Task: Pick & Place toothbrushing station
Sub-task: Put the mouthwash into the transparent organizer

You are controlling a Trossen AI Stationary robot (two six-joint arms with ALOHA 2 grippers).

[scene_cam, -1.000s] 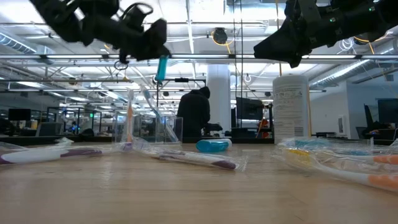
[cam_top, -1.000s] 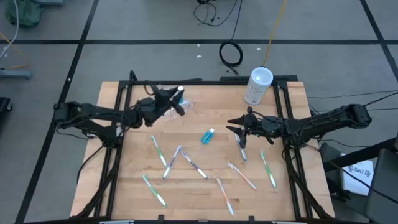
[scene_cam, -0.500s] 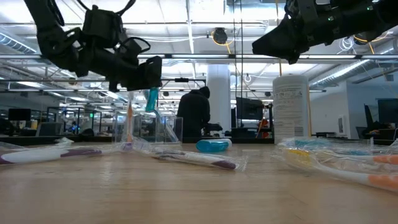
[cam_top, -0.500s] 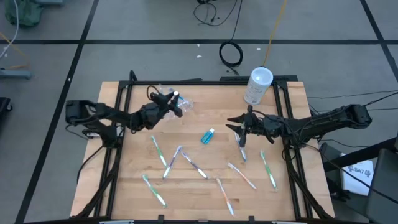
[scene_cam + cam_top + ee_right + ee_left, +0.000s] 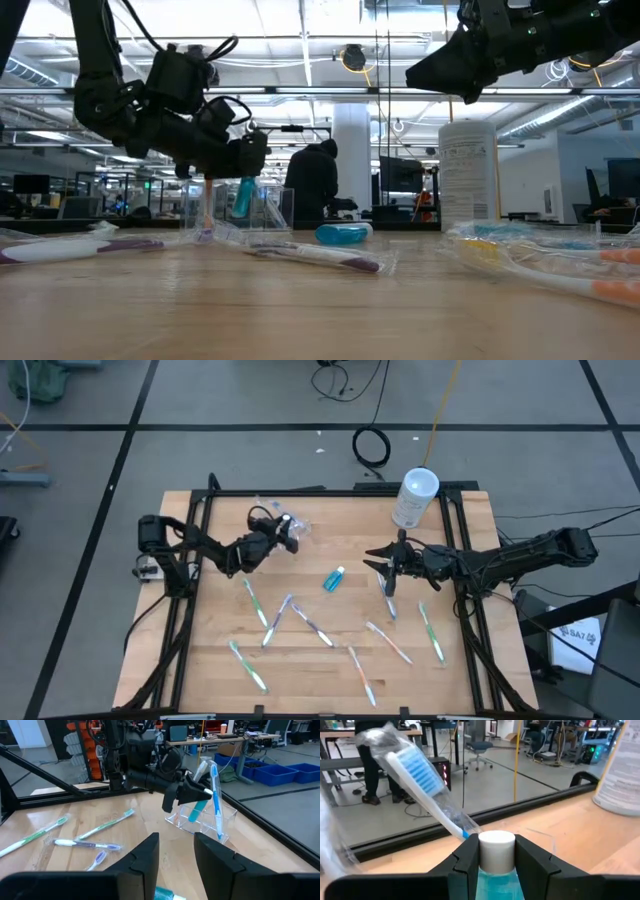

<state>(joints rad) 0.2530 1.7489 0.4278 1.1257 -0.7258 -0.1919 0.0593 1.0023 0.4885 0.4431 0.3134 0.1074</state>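
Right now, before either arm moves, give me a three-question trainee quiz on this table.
1. True or false: the left hand is shut on a teal tube.
2. What stands at the table's back right corner? A) a white canister B) a mug C) a kettle
3. Fill in: the right hand hovers above the table with its fingers ____.
Key: 1 true; 2 A; 3 open.
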